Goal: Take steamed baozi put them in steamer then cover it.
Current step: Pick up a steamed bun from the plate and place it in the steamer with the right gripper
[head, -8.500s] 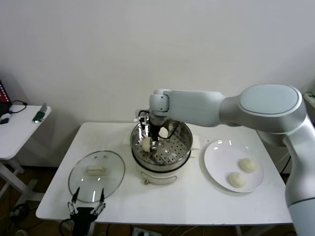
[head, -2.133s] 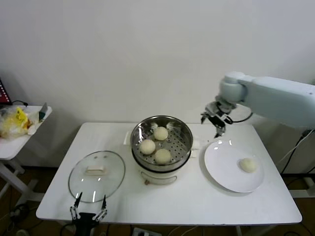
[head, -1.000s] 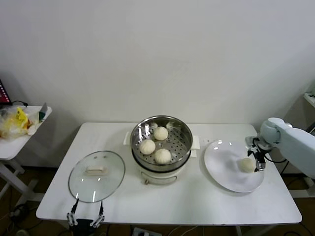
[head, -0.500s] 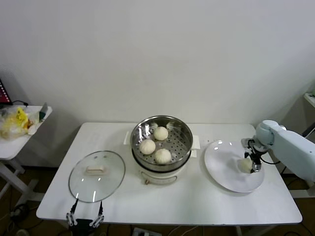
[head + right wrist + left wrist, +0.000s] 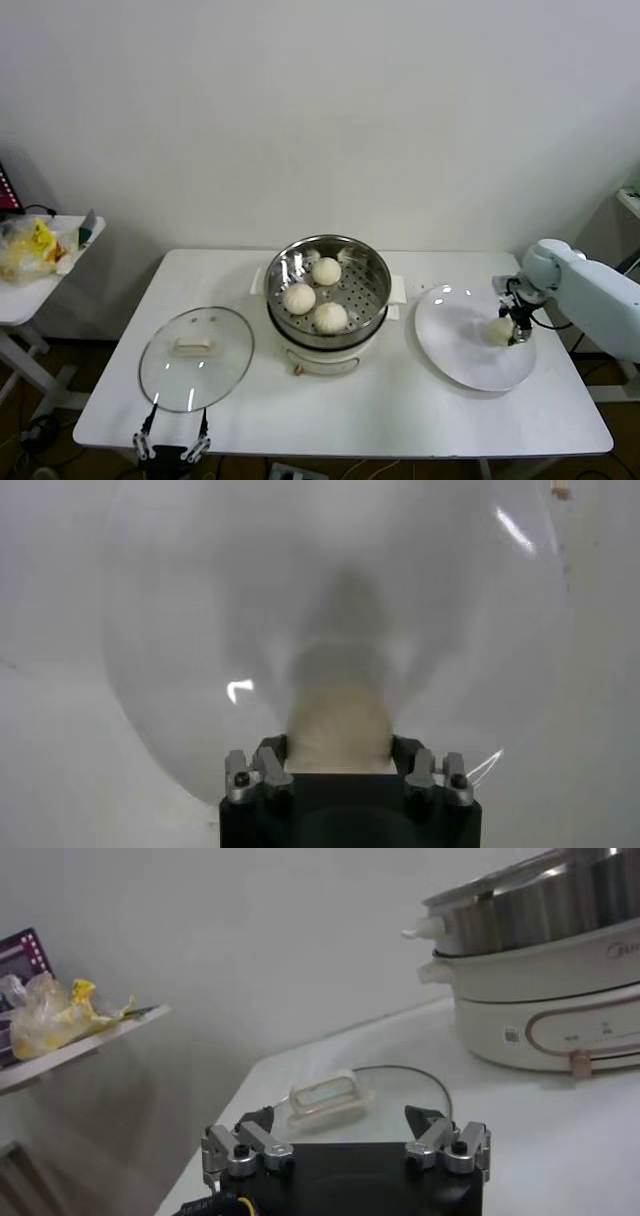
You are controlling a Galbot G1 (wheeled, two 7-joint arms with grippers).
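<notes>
The steamer (image 5: 372,268) stands at the table's middle with three steamed baozi (image 5: 326,271) on its perforated tray. A fourth baozi (image 5: 499,331) sits on the white plate (image 5: 455,350) on the right. My right gripper (image 5: 507,329) is shut on this baozi, one finger on each side; in the right wrist view the baozi (image 5: 338,720) fills the gap of the gripper (image 5: 338,748) above the plate (image 5: 190,630). My left gripper (image 5: 168,444) waits open at the table's front-left edge, just before the glass lid (image 5: 170,375). The left wrist view shows that gripper (image 5: 340,1118), the lid (image 5: 400,1083) and the steamer (image 5: 540,948).
A small side table (image 5: 30,285) with a yellow bag (image 5: 25,250) stands to the far left. The lid lies flat on the white table (image 5: 400,410), left of the steamer. A wall rises behind the table.
My right gripper has closed on the last baozi on the plate. The left arm has stayed where it was.
</notes>
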